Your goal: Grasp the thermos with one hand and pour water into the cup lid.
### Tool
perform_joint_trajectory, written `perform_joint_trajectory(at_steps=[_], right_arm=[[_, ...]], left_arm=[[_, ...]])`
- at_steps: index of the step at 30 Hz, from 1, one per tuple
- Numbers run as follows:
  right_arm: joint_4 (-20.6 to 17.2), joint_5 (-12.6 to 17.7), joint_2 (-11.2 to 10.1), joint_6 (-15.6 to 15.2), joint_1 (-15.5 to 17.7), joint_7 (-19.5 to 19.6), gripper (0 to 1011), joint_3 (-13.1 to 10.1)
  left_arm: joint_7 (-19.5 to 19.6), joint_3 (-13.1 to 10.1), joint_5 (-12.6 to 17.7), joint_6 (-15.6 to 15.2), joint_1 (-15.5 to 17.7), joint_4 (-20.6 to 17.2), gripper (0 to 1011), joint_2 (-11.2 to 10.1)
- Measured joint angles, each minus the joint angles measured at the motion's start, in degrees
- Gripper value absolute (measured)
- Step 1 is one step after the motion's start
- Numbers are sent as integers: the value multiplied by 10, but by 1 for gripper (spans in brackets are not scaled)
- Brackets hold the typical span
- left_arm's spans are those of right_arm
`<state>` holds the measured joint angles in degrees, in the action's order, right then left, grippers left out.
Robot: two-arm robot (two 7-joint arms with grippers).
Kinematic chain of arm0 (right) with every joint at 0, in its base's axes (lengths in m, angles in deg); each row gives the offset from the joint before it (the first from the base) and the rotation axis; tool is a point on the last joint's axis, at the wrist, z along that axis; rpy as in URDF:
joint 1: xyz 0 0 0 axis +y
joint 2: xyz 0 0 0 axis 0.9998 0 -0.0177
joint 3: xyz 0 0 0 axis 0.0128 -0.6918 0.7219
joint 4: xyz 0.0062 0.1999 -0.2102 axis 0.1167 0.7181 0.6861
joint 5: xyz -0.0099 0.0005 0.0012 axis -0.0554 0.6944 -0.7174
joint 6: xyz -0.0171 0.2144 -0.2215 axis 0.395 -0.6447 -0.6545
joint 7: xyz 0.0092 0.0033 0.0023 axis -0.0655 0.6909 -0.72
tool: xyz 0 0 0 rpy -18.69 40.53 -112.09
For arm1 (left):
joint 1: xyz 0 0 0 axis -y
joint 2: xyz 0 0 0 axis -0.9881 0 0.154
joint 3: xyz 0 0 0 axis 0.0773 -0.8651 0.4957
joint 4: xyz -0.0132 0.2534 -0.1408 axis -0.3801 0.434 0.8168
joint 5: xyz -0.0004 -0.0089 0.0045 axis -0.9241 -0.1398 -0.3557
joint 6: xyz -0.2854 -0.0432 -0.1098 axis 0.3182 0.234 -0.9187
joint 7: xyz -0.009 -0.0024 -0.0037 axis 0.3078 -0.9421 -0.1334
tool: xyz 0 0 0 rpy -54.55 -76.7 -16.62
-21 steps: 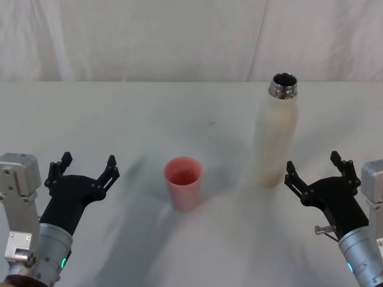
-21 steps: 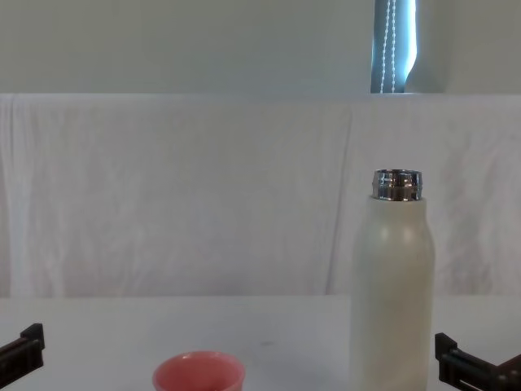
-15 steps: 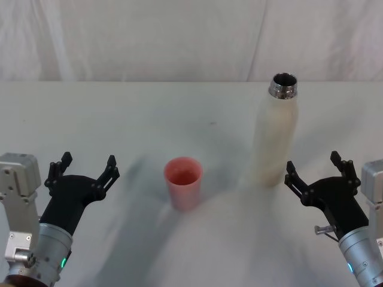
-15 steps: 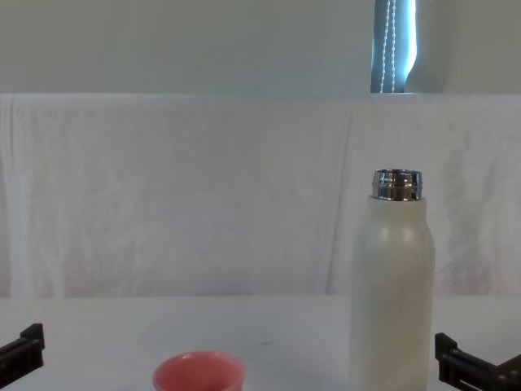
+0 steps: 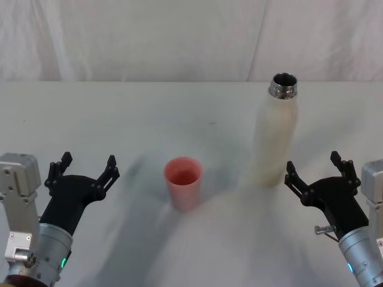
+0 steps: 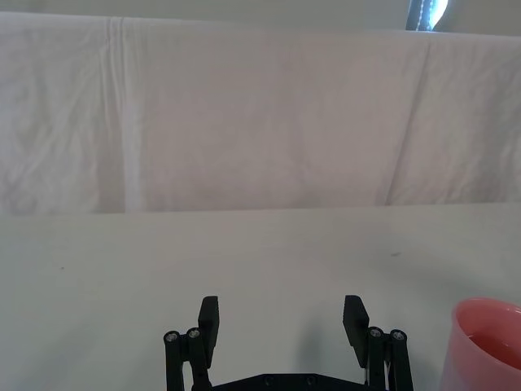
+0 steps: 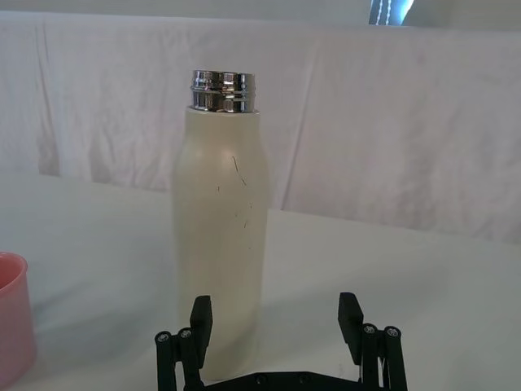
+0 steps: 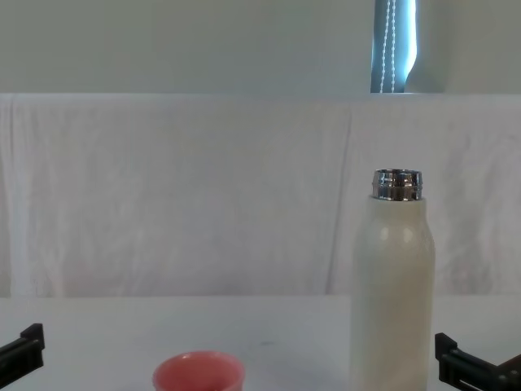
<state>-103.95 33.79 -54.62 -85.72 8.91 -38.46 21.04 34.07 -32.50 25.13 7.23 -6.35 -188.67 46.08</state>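
no readable text, labels or numbers

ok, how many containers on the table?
2: the thermos stands upright on the right, uncapped; the pink cup sits near the middle, to its left. Nothing seems hidden.

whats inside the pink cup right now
From the head view the cup lid shows a bare pink floor, with no clear waterline. The thermos stands upright and uncapped to its right; its dark neck hides its contents.

Lab-type test setup: white-draped backdrop, bare table.
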Motion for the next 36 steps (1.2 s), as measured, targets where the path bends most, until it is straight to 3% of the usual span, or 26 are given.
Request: perform_joint_trajectory(at_steps=[36], right_arm=[[0,-3,4,1,0,-4,1000,-3]], left_arm=[[0,0,0,0,0,0,1001,0]])
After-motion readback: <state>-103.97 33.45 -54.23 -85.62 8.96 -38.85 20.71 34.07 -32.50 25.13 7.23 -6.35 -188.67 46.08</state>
